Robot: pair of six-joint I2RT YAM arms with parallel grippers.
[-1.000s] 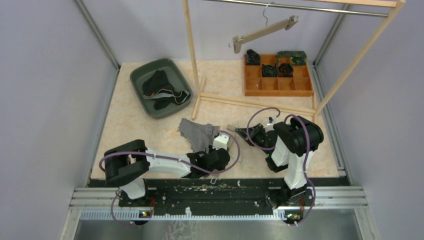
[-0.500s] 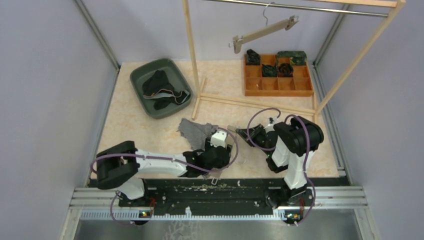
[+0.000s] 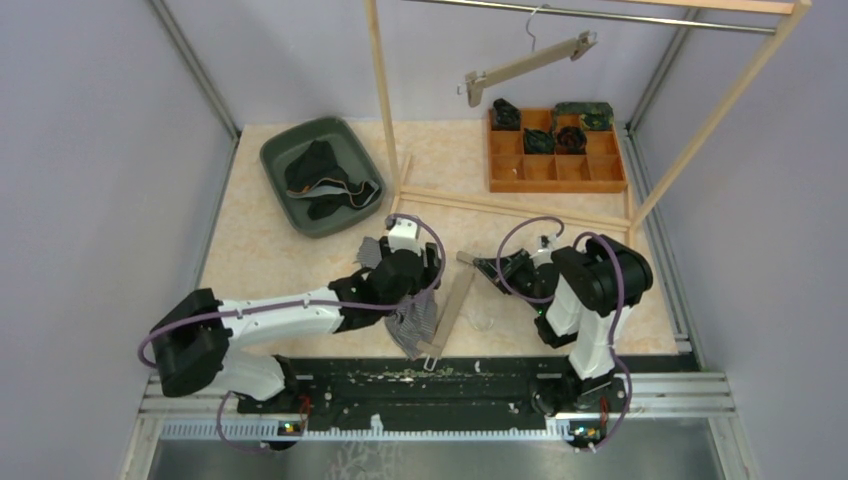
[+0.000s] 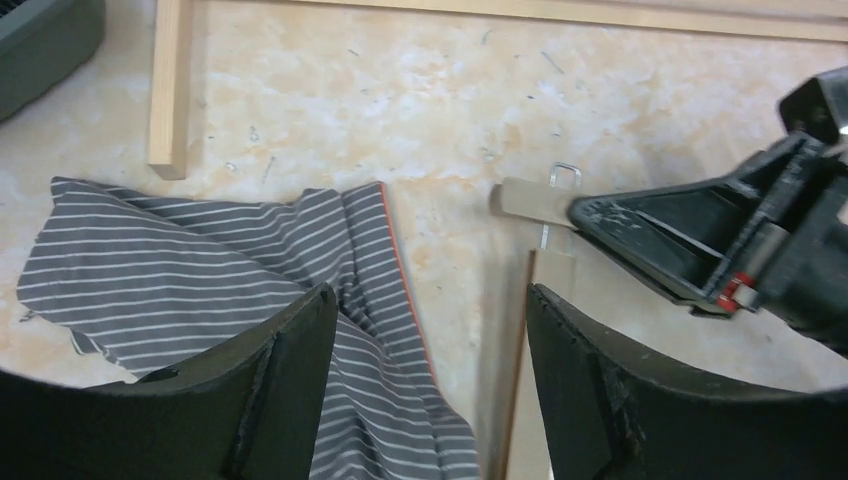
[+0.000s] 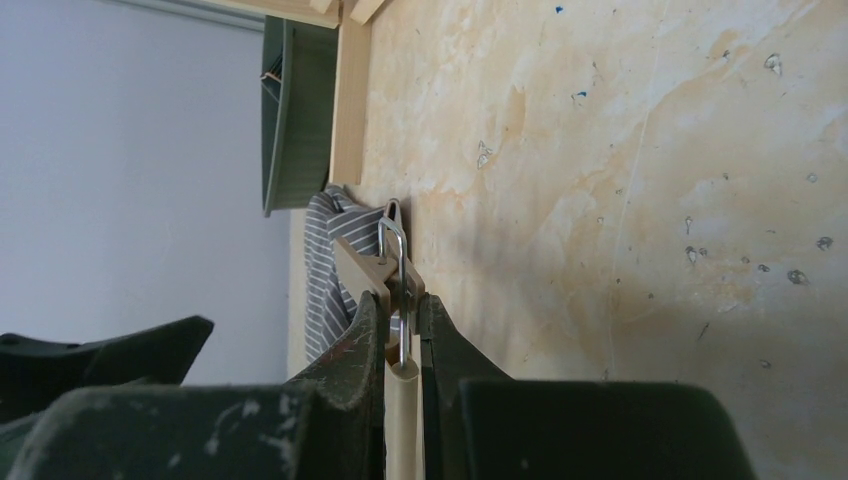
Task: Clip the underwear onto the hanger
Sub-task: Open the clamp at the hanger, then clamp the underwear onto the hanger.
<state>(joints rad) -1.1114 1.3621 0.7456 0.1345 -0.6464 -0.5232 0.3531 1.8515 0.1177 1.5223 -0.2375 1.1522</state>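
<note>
Left claw (image 4: pixel 428 300): jaws spread wide, nothing held, raised well above the counter (image 3: pixel 270 260). Between its fingers (image 4: pixel 290 380) the wrist view shows the orange-trimmed edge of the underwear (image 4: pixel 190 275) and, to the right, a pale strip of the hanger (image 4: pixel 535 205). The underwear is grey with fine white stripes. It lies crumpled flat on the counter near the middle, partly under the left arm, and its lower fold sits just beside the near end of the hanger. Cannot tell whether a clip bites the cloth there. The hanger lies flat and runs diagonally from its near end up toward the right arm. Right claw (image 5: pixel 402 305): closed on the far end of the hanger, jaws pinching the wooden clip just beyond the end of the bar. Behind, a wooden rack (image 3: pixel 380 110) carries a second hanger (image 3: pixel 525 65), tilted on the rail. A green bin (image 3: pixel 275 160) at far left holds dark garments. A wooden tray (image 3: pixel 555 172) at far right has dark folded items in its rear compartments.
</note>
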